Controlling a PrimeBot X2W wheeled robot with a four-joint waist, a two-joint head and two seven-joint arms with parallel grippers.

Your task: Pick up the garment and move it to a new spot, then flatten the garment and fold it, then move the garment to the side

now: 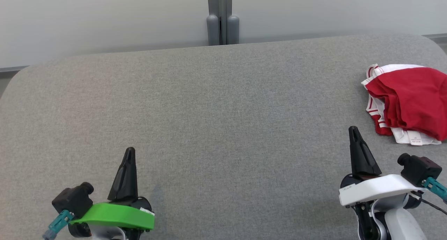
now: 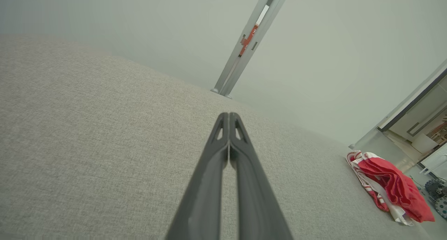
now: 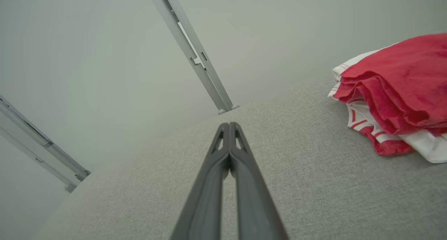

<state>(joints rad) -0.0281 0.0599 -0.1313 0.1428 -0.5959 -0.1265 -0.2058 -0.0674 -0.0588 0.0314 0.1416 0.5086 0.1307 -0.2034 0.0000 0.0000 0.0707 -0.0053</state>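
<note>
Red cloth with white striped trim, the garment (image 1: pixel 407 97) lies bunched at the far right of the grey fabric-covered table (image 1: pixel 223 111). The right edge of the head view cuts part of it off. Its folds hide its shape, so I cannot tell what kind of garment it is. A white label (image 1: pixel 415 139) on its near side carries print too small to read.

Count: one garment, one table, two grey posts (image 1: pixel 222 23) behind the table's far edge, two pincers. My left pincer (image 1: pixel 130 152) has its fingers pressed together on nothing, at the near left, well apart from the garment. My right pincer (image 1: pixel 353 130) is likewise pressed together and bare, near the garment's near-left corner but not touching it.

The table's far corners are rounded. The garment sits close to the right edge. A broad stretch of grey cloth runs between both pincers and on to the far edge.
</note>
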